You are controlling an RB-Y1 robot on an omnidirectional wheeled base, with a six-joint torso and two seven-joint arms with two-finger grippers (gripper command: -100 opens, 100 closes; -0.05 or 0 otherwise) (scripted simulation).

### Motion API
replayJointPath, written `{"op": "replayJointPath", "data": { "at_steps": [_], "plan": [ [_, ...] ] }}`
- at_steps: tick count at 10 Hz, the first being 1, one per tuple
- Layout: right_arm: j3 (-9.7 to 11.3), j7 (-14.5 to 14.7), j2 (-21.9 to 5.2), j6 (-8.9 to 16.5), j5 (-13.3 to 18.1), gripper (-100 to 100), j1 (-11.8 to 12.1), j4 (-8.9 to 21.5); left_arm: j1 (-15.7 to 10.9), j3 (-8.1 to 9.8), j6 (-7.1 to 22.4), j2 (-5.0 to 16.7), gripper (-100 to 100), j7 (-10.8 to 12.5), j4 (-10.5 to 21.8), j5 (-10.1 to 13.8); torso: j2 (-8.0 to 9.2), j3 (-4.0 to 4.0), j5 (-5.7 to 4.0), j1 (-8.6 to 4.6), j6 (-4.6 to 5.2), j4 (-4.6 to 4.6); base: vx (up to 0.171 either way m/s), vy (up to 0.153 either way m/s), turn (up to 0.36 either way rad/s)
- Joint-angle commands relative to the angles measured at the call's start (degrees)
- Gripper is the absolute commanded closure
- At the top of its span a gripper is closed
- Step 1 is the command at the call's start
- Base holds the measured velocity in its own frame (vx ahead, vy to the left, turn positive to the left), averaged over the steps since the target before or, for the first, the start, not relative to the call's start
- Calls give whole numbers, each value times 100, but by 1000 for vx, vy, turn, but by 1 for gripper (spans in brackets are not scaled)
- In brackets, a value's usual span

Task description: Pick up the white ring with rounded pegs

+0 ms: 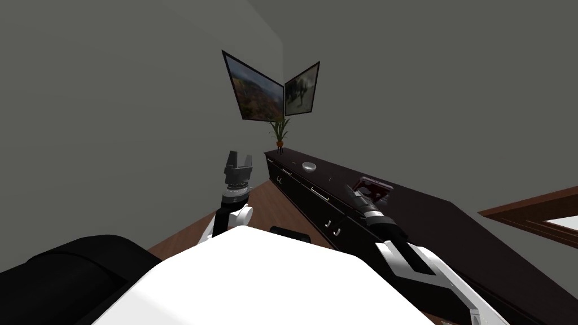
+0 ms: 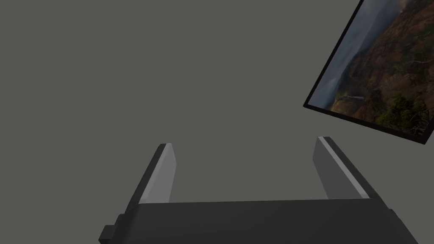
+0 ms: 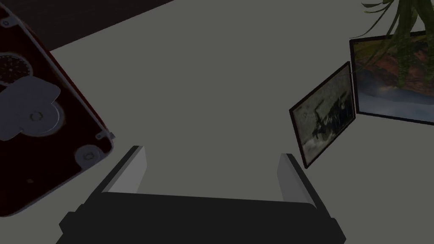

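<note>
White, small, round ring (image 1: 308, 166) lies on the long dark desk (image 1: 446, 223), well apart from the wide-open right end effector (image 3: 212, 157), which hovers beside a flat dark red device (image 3: 38, 123); reaching onward could knock that. Left end effector (image 2: 246, 163) gapes too.

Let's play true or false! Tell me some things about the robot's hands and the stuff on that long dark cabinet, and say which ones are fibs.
1. The fingers of the right gripper are open. True.
2. The left gripper is holding the white ring. False: its fingers are open and empty, and the ring lies on the dark cabinet.
3. A potted plant stands at the cabinet's far end. True.
4. The dark red device lies on the floor. False: it lies on the cabinet top, beside the right gripper.
</note>
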Motion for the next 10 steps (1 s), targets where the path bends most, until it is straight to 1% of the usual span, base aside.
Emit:
{"op": "replayJointPath", "data": {
  "at_steps": [1, 2, 3, 4, 5, 6, 7, 8, 9, 10],
  "plan": [
    [-13, 48, -196, 261, -21, -100, -28, 117, 0, 0, 0, 0, 0, 0, 0, 0, 0, 0, 0, 0, 0, 0, -9, 50, 57],
    [-46, 93, -401, 416, -57, -100, -16, 279, 0, 0, 0, 0, 0, 0, 0, 0, -5, -3, 1, -1, 1, -1, 3, 47, 109],
    [-46, 93, -409, 509, -57, -100, -16, 279, 0, 0, 0, 0, 0, 0, 0, 0, -10, -6, 0, -3, 0, -2, 6, 32, 60],
    [-73, 126, -617, 673, -98, -100, -2, 447, 1, 0, 0, 0, 0, 0, 0, 0, -12, -7, -1, -7, 1, -2, 11, 49, 119],
    [-73, 126, -617, 752, -98, -100, -2, 447, 0, 0, 0, 0, 0, 0, 0, 0, -15, -9, 0, -3, -1, -3, 10, 41, 57],
    [-97, 146, -820, 981, -143, -100, 15, 617, 1, 0, 0, 0, 0, 0, 0, 0, -14, -8, 0, -4, 1, -3, 15, 51, 121],
    [-97, 146, -820, 991, -143, -100, 15, 617, 1, 0, 0, 0, 0, 0, 0, 0, -16, -9, 1, -1, -1, -3, 13, 39, 53],
    [-117, 155, -1018, 1223, -193, -100, 35, 789, 1, 1, 0, 0, 0, 0, 0, 0, -16, -9, 0, -4, 2, -3, 23, 56, 110],
    [-132, 152, -1193, 1380, -246, -100, 56, 961, 1, 0, 0, 0, 0, 0, 0, 0, -19, -11, 0, 0, -1, -4, 45, 77, 184],
    [-132, 152, -1209, 1446, -246, -100, 56, 961, 1, 0, 0, 0, 0, 0, 0, 0, -26, -15, 2, 7, -1, -5, 41, 63, 56]
  ]
}}
